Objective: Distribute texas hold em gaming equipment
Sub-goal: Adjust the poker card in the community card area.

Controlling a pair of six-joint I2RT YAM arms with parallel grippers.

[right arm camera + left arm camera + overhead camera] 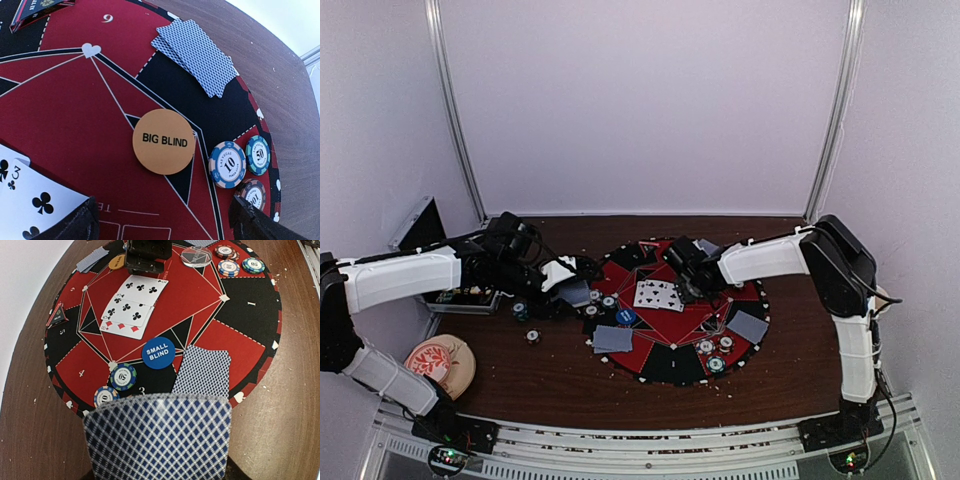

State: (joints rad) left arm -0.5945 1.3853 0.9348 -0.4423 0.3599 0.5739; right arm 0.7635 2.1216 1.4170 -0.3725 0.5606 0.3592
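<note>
Texas hold em gaming equipment, catalogued at the dealing stage. Stack of blue-backed playing cards: held in the left end effector, its jaws partly closed round the stack and hidden beneath it in the wrist view. Just beyond that end effector, on the round mat that covers part of the bench: a face-down pair lying flat. Left of the pair: the SMALL BLIND button and two chips close together. Farther on, mid-mat: face-up cards, overlapped, showing clubs and diamonds. Farther still: the right end effector, jaws wide apart, holding nothing, hovering low over the mat. A clear disc lies beside it. Just ahead of its fingers: the orange BIG BLIND button, with a cluster of three chips to the right. Beyond the button, at the mat's rim: a second face-down pair. Step, as judged: hole cards are out and the face-up cards are being laid mid-mat, with buttons and chips largely placed. The next move likely calls for holding the stack still while the right end effector works on the face-up cards mid-mat.
</note>
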